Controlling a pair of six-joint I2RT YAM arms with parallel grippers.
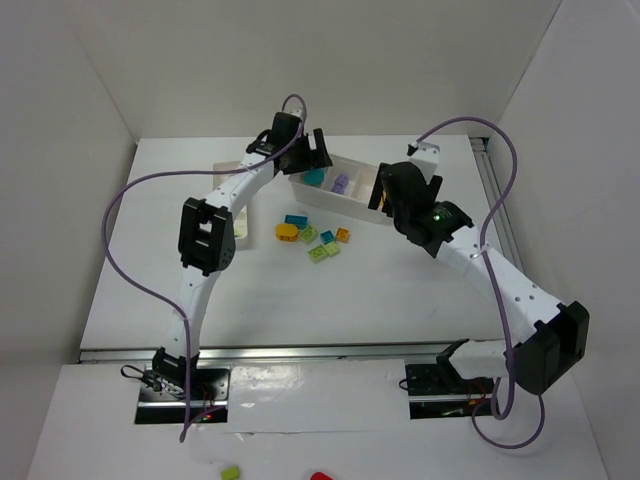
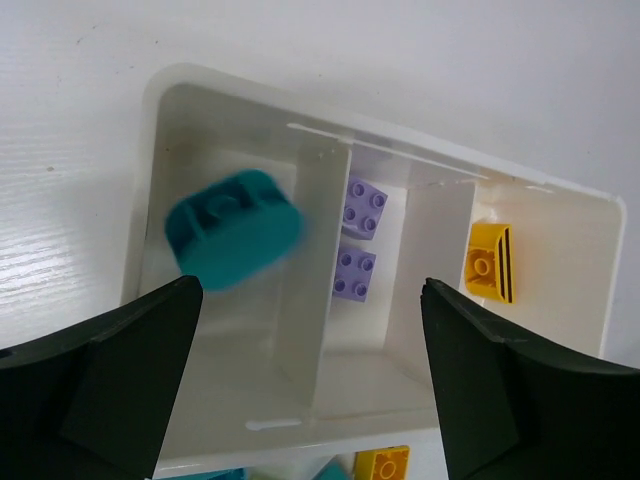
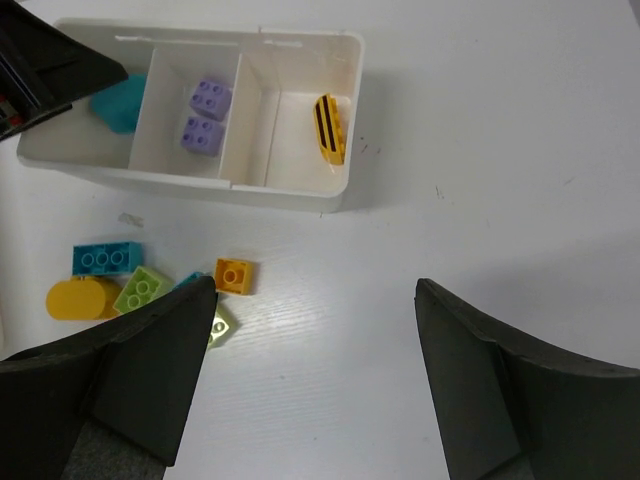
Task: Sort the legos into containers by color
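The left tool [image 2: 310,300] hangs over the white three-compartment tray [image 2: 560,300], fingers spread wide and gripping nothing. Between and below them is a teal brick [image 2: 235,228], blurred, at one end compartment; whether it rests on the floor is unclear. Two purple bricks [image 2: 362,210] lie in the middle compartment, and a yellow piece with black stripes [image 2: 490,262] lies in the other end. The right tool [image 3: 315,290] is also spread wide and empty, over the white surface [image 3: 500,150] near the tray. Just beside the tray lie a loose teal brick [image 3: 105,258], a rounded yellow brick [image 3: 80,298], a lime green brick [image 3: 142,290] and an orange brick [image 3: 233,274].
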